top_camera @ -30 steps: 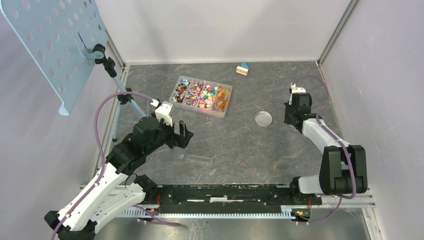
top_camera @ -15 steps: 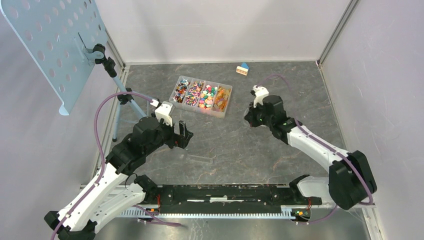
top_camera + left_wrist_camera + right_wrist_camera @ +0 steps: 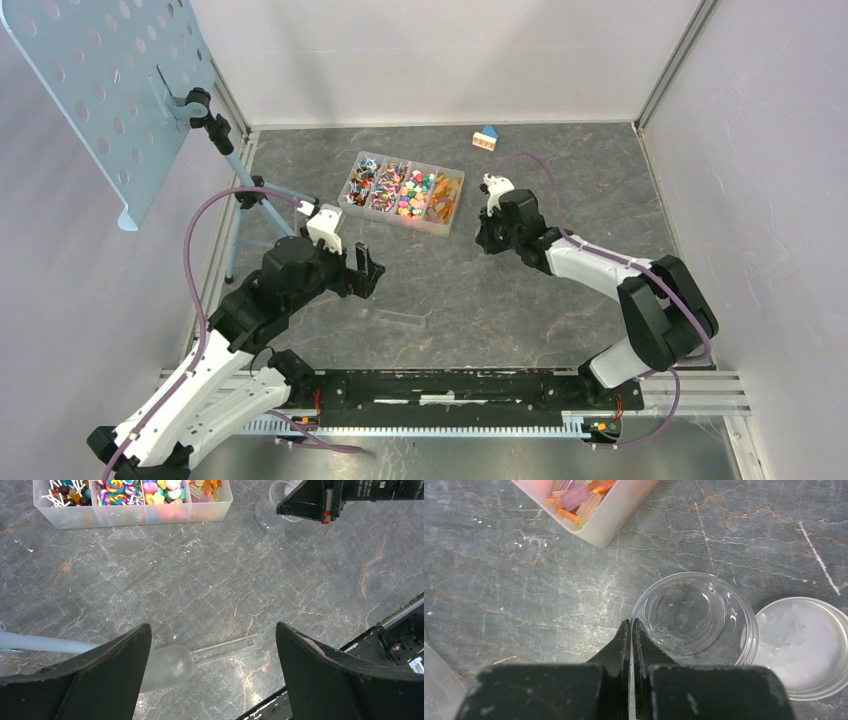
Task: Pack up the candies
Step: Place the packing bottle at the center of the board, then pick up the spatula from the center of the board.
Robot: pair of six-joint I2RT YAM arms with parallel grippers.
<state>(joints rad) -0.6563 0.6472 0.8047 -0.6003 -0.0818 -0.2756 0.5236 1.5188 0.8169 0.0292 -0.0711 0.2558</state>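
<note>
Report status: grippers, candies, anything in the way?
Left gripper open, above the clear scoop. Right gripper shut, fingers at rim of the clear cup. Candies in the divided tray, cup empty. Nothing between tray and cup.

One four-compartment tray (image 3: 130,516) of countless candies (image 3: 400,190), one clear cup (image 3: 696,617), one lid (image 3: 804,647), one toy house (image 3: 486,138), one clear scoop (image 3: 172,664)

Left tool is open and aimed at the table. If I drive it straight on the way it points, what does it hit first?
Most likely the clear scoop lying on the table between the left tool fingers. Depth is unclear, so it might land on bare table just beyond it.
</note>
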